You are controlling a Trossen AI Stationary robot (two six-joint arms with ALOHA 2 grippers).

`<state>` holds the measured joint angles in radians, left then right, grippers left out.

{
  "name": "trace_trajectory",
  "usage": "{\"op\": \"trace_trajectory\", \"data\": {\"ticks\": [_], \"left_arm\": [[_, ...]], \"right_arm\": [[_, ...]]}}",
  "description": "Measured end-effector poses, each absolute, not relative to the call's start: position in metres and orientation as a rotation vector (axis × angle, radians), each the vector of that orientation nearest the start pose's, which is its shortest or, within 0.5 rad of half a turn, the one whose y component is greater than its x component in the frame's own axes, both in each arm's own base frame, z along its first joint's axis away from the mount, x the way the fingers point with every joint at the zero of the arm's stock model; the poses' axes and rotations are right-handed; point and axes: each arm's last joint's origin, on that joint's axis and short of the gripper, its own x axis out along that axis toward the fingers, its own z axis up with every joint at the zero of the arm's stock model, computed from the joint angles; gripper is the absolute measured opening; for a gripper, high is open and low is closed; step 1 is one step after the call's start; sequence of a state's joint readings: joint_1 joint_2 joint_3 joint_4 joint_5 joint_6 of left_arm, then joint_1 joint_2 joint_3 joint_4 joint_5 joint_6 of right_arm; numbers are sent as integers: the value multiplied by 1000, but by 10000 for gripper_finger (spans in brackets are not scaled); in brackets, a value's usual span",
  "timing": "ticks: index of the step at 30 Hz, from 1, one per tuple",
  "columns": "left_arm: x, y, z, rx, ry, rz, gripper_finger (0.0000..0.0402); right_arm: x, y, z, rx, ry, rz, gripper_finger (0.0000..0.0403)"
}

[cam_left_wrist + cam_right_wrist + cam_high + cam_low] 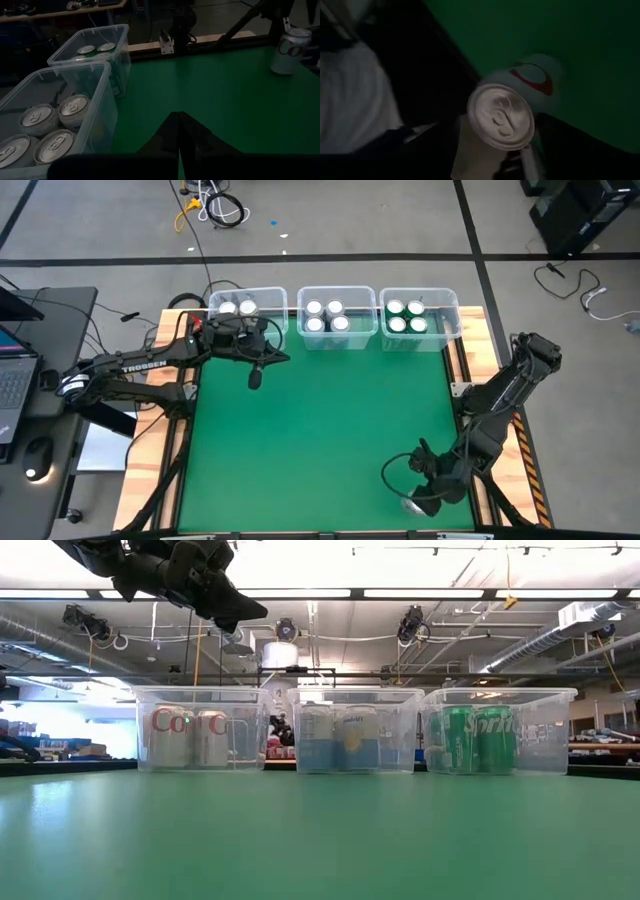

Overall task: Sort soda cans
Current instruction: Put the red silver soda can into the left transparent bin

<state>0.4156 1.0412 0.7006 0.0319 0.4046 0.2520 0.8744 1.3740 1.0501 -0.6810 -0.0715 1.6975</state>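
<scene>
High view, bins: three clear bins sit in a row at the far edge of the green mat (320, 430). The left bin (270, 298) has two cans, the middle bin (338, 292) four, the right bin (450, 315) four.
High view, right gripper (425, 498): at the near right corner of the mat, well apart from the bins, down over one loose can (412, 504).
High view, left gripper (255, 375): just in front of the left bin, up in the air.
Low view: silver cans with red letters (188, 737) in the left bin, pale cans (340, 738) in the middle, green cans (480, 738) in the right.
Left wrist view: its fingers (180, 135) are pressed together and hold nothing. The loose can (289, 49) stands far across the mat.
Right wrist view: the loose can (502, 117) is white with red marks, between wide fingers. They do not squeeze it yet.
How to do it well: I think this can goes in the left bin. Grab it round the middle, keep it straight up, lift it over the wall.
</scene>
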Motion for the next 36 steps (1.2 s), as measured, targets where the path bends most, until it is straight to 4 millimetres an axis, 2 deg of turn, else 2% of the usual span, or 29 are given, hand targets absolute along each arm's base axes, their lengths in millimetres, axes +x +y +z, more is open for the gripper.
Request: {"op": "trace_trajectory", "data": {"ticks": [7, 15, 25, 30, 36], "left_arm": [[213, 81, 277, 123, 283, -24, 5], [213, 81, 277, 79, 283, -18, 5], [213, 81, 277, 73, 283, -16, 5], [213, 82, 277, 72, 285, -14, 5], [213, 81, 277, 69, 290, -15, 5]], "right_arm": [[168, 227, 241, 909, 1372, -153, 240], [170, 231, 245, 910, 1211, -123, 228], [172, 226, 239, 842, 1206, -185, 215], [182, 225, 234, 856, 1216, -206, 173], [189, 220, 234, 870, 1181, -224, 88]]}}
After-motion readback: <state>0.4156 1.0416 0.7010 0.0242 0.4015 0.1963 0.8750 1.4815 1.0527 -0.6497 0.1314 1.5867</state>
